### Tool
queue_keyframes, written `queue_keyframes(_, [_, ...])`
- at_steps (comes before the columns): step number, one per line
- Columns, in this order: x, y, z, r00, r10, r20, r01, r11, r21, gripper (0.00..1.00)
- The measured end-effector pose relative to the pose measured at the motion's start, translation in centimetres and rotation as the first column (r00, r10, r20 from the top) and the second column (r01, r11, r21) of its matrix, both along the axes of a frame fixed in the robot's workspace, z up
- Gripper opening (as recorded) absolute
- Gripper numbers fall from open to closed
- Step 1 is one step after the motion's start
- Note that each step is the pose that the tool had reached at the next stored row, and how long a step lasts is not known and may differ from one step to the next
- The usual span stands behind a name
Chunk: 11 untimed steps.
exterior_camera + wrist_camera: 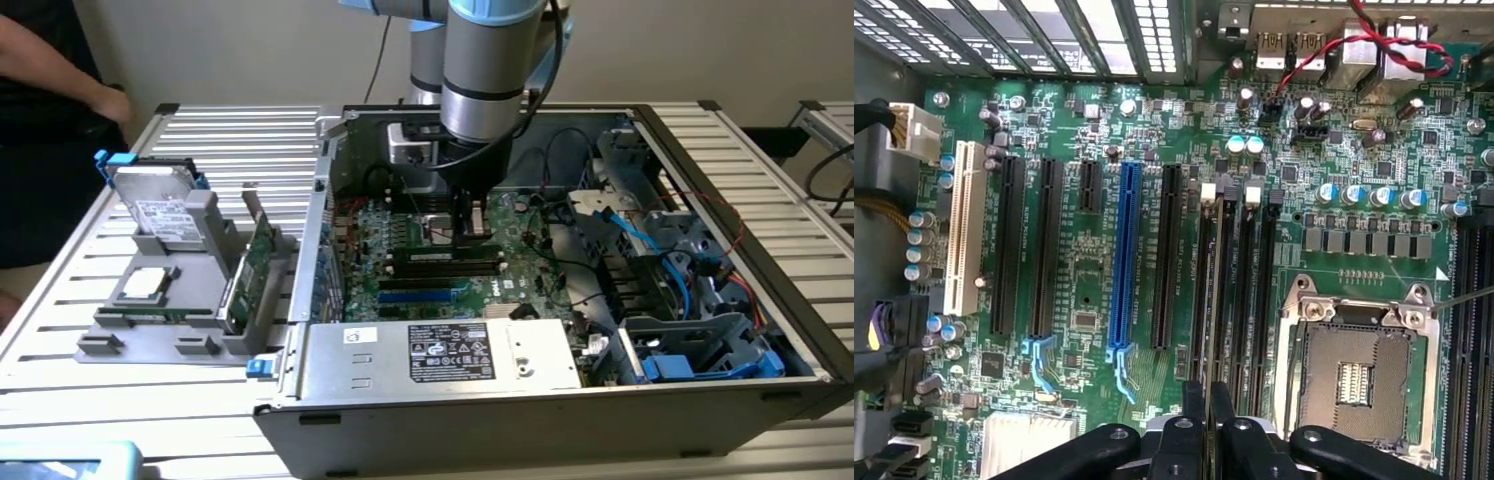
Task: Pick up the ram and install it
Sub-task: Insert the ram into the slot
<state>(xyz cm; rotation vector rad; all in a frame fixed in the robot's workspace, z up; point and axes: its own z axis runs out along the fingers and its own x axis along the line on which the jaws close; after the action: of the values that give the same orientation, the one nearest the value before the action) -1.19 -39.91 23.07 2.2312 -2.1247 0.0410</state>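
Note:
The arm reaches down into the open computer case (561,400), and my gripper (467,232) hangs just above the black memory slots (447,265) on the green motherboard (387,290). In the wrist view the gripper (1208,398) is shut on the ram (1210,290). The ram shows edge-on as a thin grey strip running along one of the black memory slots (1239,290), between the white end clips (1206,192). Whether its lower edge touches the slot I cannot tell.
An empty CPU socket (1354,375) lies beside the memory slots, with blue (1124,260) and white (966,230) expansion slots further off. Cables (627,235) and a power supply (441,352) crowd the case. A grey rack (114,345) holds a hard drive (160,215), a CPU chip (144,285) and an expansion card (254,265). A person (54,100) is beside it.

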Motion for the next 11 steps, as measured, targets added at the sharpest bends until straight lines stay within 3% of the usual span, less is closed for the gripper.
queue_keyframes(11, [0.02,-0.05,-0.32,1.0000,0.001,0.0000,-0.001,1.0000,-0.0024,0.14])
